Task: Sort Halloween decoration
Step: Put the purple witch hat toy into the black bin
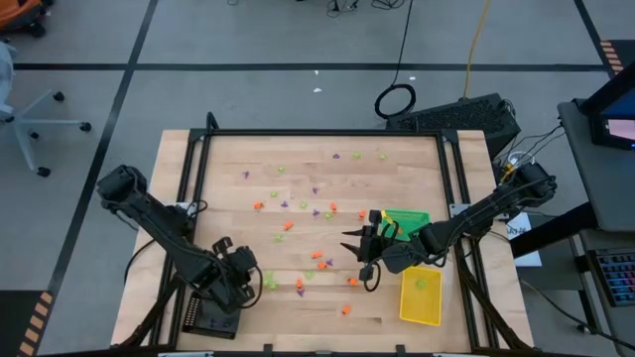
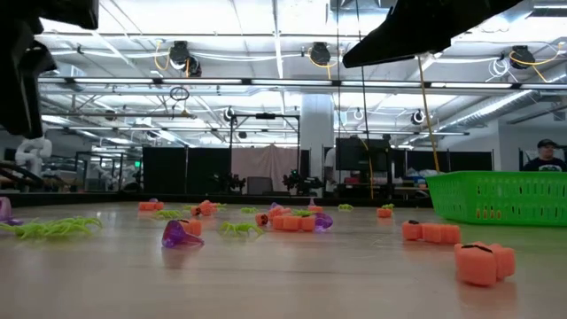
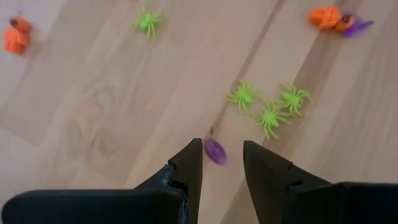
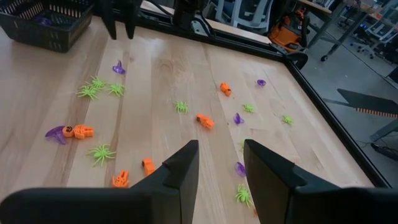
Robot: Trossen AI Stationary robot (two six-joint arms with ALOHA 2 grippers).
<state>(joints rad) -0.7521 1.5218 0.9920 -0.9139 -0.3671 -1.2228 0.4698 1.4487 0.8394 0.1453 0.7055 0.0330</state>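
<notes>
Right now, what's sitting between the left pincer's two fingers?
Nothing; a small purple trinket lies on the bare wood below the left pincer's open fingers, not gripped. The left wrist view shows it, with three green spiders beyond.

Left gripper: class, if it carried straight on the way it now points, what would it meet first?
Most likely the small purple trinket lying on the table, beyond the open jaws of the left gripper; its height above is unclear.

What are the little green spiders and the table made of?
The green spiders look like soft molded plastic or rubber: one bright lime color all through, with thin bendy-looking legs. The table looks like pale wood with a smooth finish: you can see grain lines and plank seams.
</notes>
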